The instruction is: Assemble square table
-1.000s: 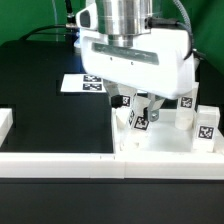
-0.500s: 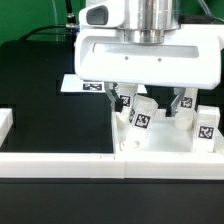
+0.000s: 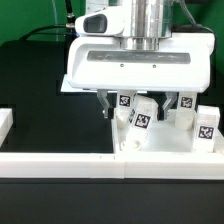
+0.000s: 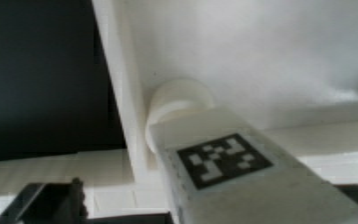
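Observation:
The white square tabletop point(image 3: 162, 146) lies at the exterior view's right, its rim against the front bar. Several small white tagged legs stand on it: one point(image 3: 141, 121) under the hand, one point(image 3: 187, 102) behind, one point(image 3: 207, 128) at the far right. My gripper point(image 3: 137, 106) hangs just above them, open, its dark fingers point(image 3: 107, 103) spread either side of the middle legs. In the wrist view a tagged leg point(image 4: 226, 165) rises close to the camera beside a round corner socket point(image 4: 179, 96) of the tabletop point(image 4: 247, 50). Both dark fingers show.
A long white border bar point(image 3: 60, 160) runs along the front of the black table, and a shorter one point(image 3: 5, 120) sits at the exterior view's left. Black table surface point(image 3: 40, 90) spreads left of the tabletop.
The hand has turned over the legs and its fingers now straddle them. The jaws stay open and the legs have not moved.

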Motion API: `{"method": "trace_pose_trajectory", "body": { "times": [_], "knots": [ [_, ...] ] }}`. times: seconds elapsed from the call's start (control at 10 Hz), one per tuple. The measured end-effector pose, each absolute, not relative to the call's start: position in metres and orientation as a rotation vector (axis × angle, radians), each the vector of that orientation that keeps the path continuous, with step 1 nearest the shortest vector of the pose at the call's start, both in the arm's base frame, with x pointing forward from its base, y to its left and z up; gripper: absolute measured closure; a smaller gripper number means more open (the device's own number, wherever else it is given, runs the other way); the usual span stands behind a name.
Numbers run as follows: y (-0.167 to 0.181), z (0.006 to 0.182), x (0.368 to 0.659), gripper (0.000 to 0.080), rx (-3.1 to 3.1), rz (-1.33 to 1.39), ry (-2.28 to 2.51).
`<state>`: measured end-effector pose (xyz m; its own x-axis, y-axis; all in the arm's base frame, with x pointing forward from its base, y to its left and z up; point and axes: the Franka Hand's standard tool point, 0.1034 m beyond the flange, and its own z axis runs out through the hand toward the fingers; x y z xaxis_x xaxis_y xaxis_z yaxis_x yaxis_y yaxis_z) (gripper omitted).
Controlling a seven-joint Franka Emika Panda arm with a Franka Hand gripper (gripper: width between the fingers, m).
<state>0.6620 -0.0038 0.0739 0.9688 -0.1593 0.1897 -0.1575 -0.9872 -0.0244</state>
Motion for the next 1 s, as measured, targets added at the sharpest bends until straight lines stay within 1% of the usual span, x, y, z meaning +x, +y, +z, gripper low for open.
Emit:
{"method": "trace_pose_trajectory", "body": {
  "times": [0.1,0.3,0.4,0.7,1.0],
  "knots": [
    [-0.0039,0.0737,0.6619,0.016,-3.105,-0.3,0.27],
    [-0.0035,0.0737,0.6619,0.0508,-3.077,-0.298,0.416],
    [-0.0036,0.0736,0.6619,0.0508,-3.063,-0.297,0.482],
    [-0.0046,0.0729,0.6627,0.0518,-2.95,-0.272,0.878],
    [-0.009,0.0715,0.6689,0.0518,-2.706,-0.113,1.436]
  ]
}}
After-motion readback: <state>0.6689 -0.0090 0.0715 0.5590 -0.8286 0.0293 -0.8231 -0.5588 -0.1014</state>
